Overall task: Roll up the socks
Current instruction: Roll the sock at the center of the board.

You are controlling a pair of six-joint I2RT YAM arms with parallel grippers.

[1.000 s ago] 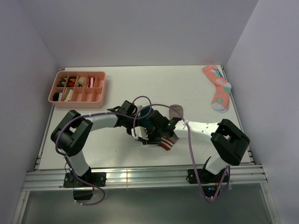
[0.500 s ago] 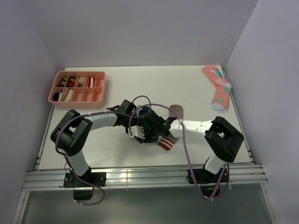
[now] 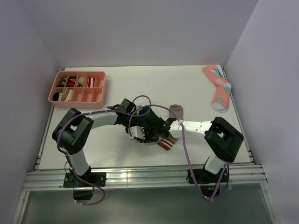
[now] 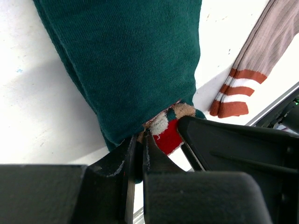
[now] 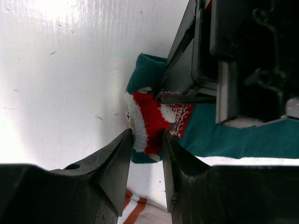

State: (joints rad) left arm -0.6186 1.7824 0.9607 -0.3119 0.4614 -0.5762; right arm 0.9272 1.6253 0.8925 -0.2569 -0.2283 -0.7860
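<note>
Near the table's (image 3: 154, 86) middle, I'm pinching the dark green sock's (image 4: 131, 60) edge with my left gripper (image 4: 142, 140) clamped shut. My right gripper (image 5: 145, 140) is bracketing its bear motif (image 5: 152, 116), seemingly gripping. The taupe striped sock (image 4: 261, 51) is lying just beside. I judge the roll is barely starting, and the next move needs a coordinated tuck.

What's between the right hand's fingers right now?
The green sock, its red-and-white patch filling the gap of the right hand; the right wrist view shows it.
</note>
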